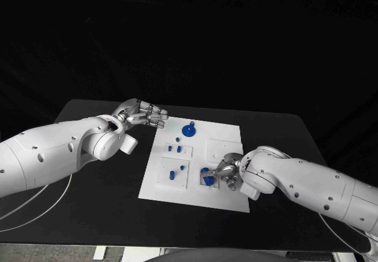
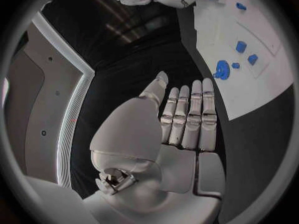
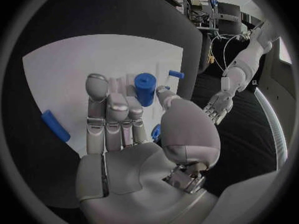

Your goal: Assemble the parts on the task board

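Currently the right hand (image 1: 226,173) hovers over the near right part of the task board (image 1: 228,133), its fingers (image 3: 107,112) above the white surface beside a blue cylinder (image 3: 144,88); a bit of blue also shows at the palm near the thumb, but whether the hand grips that part cannot be told from these views. The left hand (image 1: 144,115) hovers off the far left corner of the board, fingers straight and together, holding nothing. A round blue part (image 1: 189,130) lies on the board just beside the left hand's fingertips, and small blue pegs (image 1: 178,148) stand or lie between the two hands. One more blue peg (image 3: 55,125) lies on the board to the outer side of the right hand's fingers. Judging by the several parts scattered loose across the board, assembly appears to be at an early to middle stage, with most pieces yet to be seated.
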